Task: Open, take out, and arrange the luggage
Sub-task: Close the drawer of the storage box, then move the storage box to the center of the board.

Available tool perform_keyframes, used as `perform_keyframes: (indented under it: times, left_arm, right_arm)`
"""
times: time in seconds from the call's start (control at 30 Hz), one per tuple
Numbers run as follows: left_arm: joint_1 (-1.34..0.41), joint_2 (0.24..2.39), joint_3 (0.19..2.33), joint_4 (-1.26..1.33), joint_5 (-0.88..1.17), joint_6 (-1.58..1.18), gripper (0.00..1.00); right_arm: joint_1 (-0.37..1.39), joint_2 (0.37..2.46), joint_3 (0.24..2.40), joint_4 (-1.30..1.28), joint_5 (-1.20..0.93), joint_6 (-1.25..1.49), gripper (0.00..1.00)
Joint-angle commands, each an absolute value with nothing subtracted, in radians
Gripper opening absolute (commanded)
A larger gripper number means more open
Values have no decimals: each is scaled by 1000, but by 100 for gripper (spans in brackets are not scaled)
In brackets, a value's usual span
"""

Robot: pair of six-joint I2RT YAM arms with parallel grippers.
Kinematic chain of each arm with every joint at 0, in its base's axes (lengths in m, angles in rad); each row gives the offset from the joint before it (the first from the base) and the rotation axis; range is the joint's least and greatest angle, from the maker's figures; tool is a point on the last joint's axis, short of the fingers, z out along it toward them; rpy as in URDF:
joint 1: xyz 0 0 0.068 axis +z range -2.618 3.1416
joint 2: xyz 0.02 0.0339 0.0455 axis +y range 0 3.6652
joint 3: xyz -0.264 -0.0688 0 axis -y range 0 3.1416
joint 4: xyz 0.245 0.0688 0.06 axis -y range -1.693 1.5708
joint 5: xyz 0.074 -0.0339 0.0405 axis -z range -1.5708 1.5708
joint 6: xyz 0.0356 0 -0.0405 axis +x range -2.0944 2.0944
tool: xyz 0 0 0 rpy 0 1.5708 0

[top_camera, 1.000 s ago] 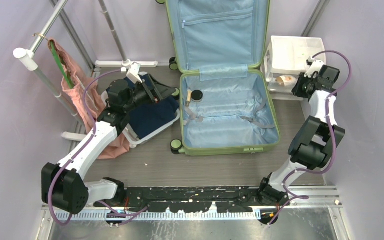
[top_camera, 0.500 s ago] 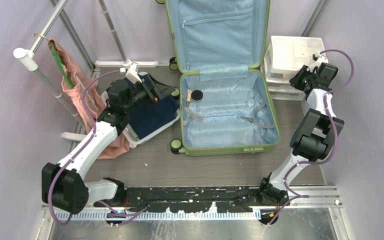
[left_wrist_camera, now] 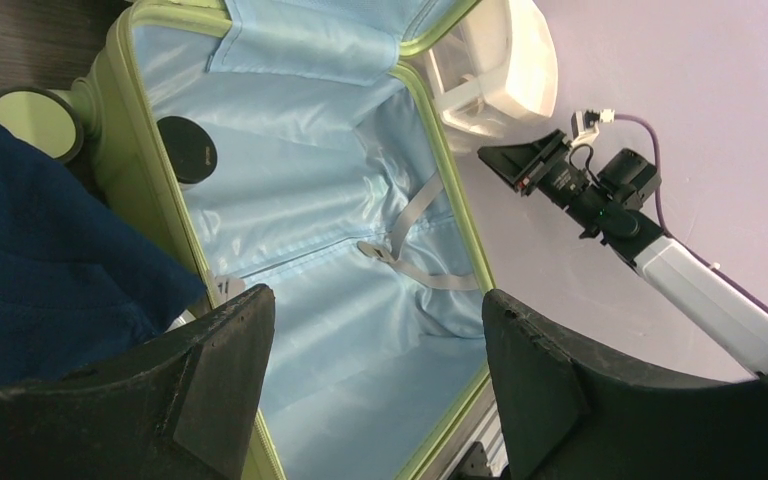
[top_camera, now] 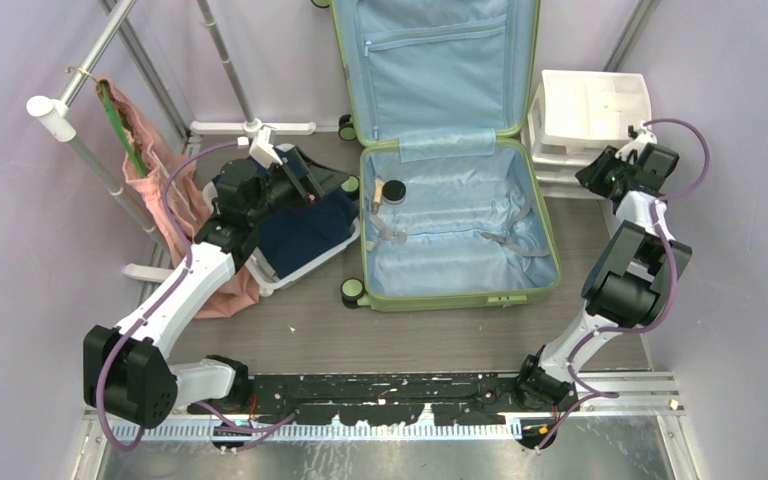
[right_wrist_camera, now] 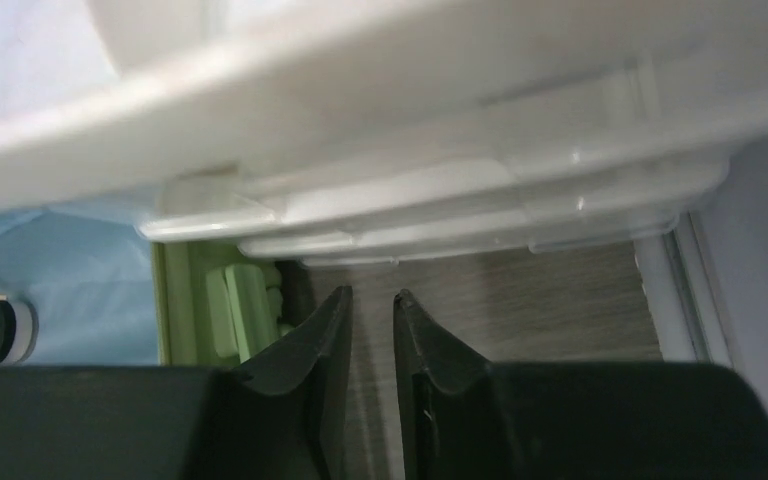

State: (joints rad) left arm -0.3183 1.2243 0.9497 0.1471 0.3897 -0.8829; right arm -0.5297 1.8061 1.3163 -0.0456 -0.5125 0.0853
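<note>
The large light-green hard-shell suitcase (top_camera: 460,298) lay open in the upper middle of the overhead view. Its lower shell was flat on the grey wood-grain floor (top_camera: 360,335) and its lid (top_camera: 435,60) stood up at the top edge of the frame. Both halves showed pale blue fabric lining. A small round jar with a black lid (top_camera: 394,191) sat in the upper left corner of the lower shell. Loose grey straps (top_camera: 505,243) lay across the lining toward the right.

The left gripper (top_camera: 305,180) hung left of the suitcase, above a folded navy blue cloth (top_camera: 305,232) piled in a white mesh plastic basket (top_camera: 288,282). In the left wrist view its jaws (left_wrist_camera: 375,310) stood wide apart with nothing between them. The blue cloth filled the left of that frame, and the suitcase lining lay beyond the fingers.

The right gripper (top_camera: 592,172) was at the right of the overhead view. It sat low against the front of the white plastic drawer unit (top_camera: 595,105) that stood just beside the suitcase's right wall. In the right wrist view its two dark fingers (right_wrist_camera: 330,330) were a narrow gap apart, with only floor showing between them and nothing held. The drawer fronts (right_wrist_camera: 410,150) filled the upper part of that frame.

A pink garment (top_camera: 150,165) hung from a white metal clothes rack (top_camera: 55,115) at the upper left of the overhead view.
</note>
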Motion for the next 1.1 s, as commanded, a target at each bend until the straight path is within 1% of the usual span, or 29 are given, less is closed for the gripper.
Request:
perform_keyframes:
  times: [0.0,0.13,0.3,0.43,0.5,0.63,0.7,0.73,0.87,0.97,1.0,1.07]
  left_arm:
    - [-313,1204,961,182,371,-877,76]
    - [-313,1228,968,207,373,-880,76]
    - [-313,1253,980,219,385,-882,76]
    - [-313,1265,977,246,392,-891,76]
    - [-313,1268,969,267,393,-901,76]
    - [-313,1272,965,284,394,-904,76]
    - [-313,1273,963,292,387,-902,76]
    - [-313,1275,963,296,384,-902,76]
    - [-314,1292,968,315,377,-903,76]
    - [-313,1310,977,319,380,-913,76]
    - [-313,1315,979,322,383,-917,76]
    - [-313,1325,982,326,386,-926,76]
  right_arm:
    - [-565,1714,1275,-39,-583,83,28]
    - [-568,1693,1231,-48,-582,54,28]
    - [-568,1683,1232,-79,-597,43,29]
    - [-568,1667,1227,-116,-609,-26,31]
    - [-566,1647,1241,-172,-636,-91,31]
    - [-563,1610,1350,-368,-762,-244,37]
    - [-545,1596,1418,-442,-768,-282,40]
    - [-529,1586,1456,-465,-759,-294,48]
    - [-464,1556,1541,-508,-752,-344,75]
    - [-401,1577,1619,-530,-703,-336,98]
    - [-381,1594,1650,-532,-682,-318,99]
    - [-350,1634,1701,-512,-642,-246,100]
